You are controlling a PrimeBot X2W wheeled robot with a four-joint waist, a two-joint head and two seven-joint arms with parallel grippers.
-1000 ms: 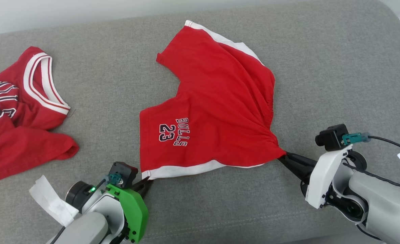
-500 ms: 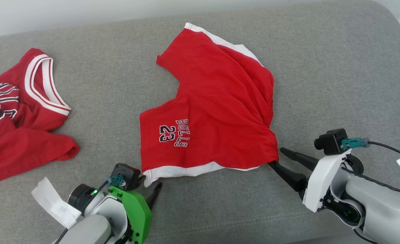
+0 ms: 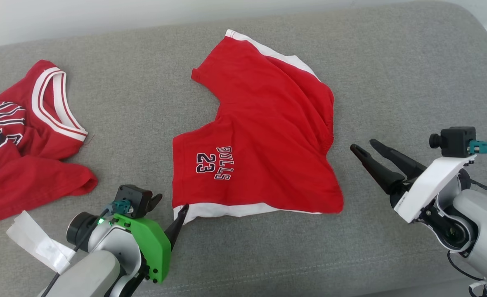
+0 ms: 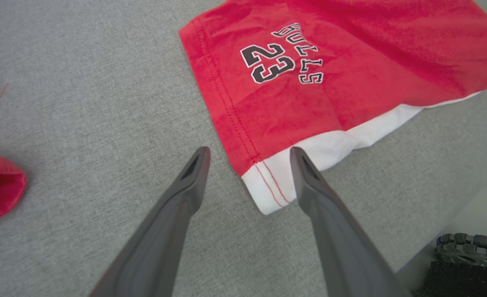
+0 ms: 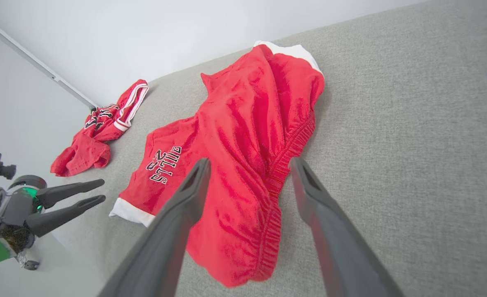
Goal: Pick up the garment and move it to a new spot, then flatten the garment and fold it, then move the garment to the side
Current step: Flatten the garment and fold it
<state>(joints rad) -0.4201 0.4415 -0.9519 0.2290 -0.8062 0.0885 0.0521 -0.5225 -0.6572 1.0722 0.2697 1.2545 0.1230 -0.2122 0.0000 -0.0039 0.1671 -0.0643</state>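
both arms have let go of the red shorts since a second ago. the right fingers, then pinched on the gathered waistband corner, now stand clear of the cloth, off to its right. the left fingers, then closed on the white hem corner, have spread. the stretched waistband corner has gone slack.

the right arm reaches in from the lower right, its white wrist shell tilted and its fingers pointing up and left toward the shorts. the left arm comes in from the lower left under a green cover, fingers aimed at the near hem corner.

the shorts lie spread in the middle of the grey woven cushion. they are soft red knit with white side bands, a puckered elastic waistband on the right and "bulls 23" printed near the hem. a crumpled red jersey with white-striped neck trim lies well apart on the left.

in the left wrist view the left fingers are wide apart, straddling the white corner of the shorts. whether one tip touches the hem cannot be told. in the right wrist view the right fingers are equally wide and hold nothing, to the right of the shorts.
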